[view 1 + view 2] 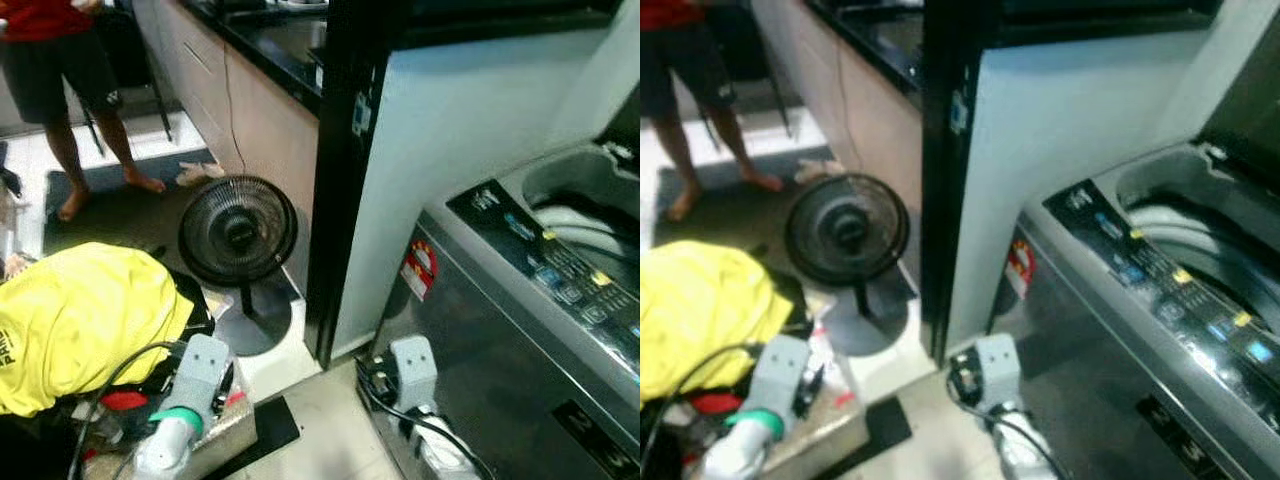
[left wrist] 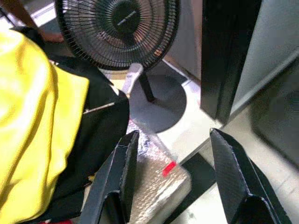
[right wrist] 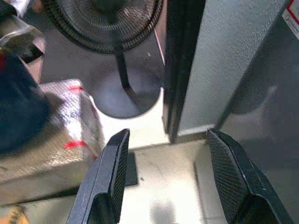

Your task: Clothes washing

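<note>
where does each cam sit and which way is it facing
Left eye: head, looking down at yellow clothes, fan, washing machine; both forearms show.
Right eye: same scene.
Left wrist: along the open left claw, toward the clothes and fan.
Right wrist: along the open right claw, toward floor and fan.
All share the fan.

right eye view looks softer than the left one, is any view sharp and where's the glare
Right eye view is blurred throughout, with glare on the washing machine panel; left eye view is sharper; left wrist view is crisp on the fan, the yellow garment overexposed; right wrist view is soft and dim around the foil-wrapped box.
</note>
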Controlling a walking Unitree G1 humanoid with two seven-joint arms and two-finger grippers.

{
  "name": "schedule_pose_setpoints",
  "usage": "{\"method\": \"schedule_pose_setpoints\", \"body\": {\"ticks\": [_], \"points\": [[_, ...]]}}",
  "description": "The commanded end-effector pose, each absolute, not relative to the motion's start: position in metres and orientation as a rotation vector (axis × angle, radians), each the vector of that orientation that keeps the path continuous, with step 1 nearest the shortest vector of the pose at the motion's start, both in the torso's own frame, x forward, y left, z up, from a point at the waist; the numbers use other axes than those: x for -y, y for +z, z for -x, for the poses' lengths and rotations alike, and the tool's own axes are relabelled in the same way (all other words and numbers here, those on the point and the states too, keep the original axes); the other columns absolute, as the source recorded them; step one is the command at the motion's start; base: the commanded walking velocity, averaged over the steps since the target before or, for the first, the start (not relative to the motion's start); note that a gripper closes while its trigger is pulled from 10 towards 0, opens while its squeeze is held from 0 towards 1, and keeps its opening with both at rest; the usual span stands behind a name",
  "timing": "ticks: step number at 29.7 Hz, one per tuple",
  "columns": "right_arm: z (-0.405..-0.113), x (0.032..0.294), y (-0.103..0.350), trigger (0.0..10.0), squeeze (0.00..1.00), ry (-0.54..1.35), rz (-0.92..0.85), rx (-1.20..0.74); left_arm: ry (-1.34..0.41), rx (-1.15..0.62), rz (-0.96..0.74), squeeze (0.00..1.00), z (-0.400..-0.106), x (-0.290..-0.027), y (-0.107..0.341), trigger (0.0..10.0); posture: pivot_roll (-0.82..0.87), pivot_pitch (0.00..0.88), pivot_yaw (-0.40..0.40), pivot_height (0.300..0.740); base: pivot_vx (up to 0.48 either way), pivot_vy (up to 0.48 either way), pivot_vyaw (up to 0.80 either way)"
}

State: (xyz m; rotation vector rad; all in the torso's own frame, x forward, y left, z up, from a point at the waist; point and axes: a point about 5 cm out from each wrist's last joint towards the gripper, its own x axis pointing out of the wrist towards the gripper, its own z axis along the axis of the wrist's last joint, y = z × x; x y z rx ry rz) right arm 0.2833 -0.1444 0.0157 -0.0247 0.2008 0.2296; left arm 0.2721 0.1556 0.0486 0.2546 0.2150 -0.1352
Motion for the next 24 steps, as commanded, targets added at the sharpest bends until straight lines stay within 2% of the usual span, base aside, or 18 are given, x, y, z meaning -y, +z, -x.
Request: {"method": "schedule_pose_setpoints", "body": {"ticks": [1, 14, 24], "points": [[-0.2874, 0.1327, 0.0199, 10.0, 0.0, 0.258, 0.017, -0.179, -0.105, -0.235, -0.273, 0.0, -0.2705, -0.1666, 0.0438, 10.0, 0.07, 0.03, -0.018, 0.74, 0.439, 0.0, 0.57], [-0.2913, 0.1371, 0.0218, 10.0, 0.0, 0.225, 0.013, -0.171, -0.097, -0.229, -0.28, 0.0, -0.2718, -0.169, 0.0433, 10.0, 0.07, 0.031, -0.015, 0.74, 0.435, 0.0, 0.67], [-0.2966, 0.1327, 0.0284, 10.0, 0.0, 0.245, -0.061, -0.146, -0.107, -0.215, -0.264, 0.0, -0.2733, -0.1691, 0.0455, 10.0, 0.07, 0.023, -0.012, 0.74, 0.0, 0.0, 0.0]]}}
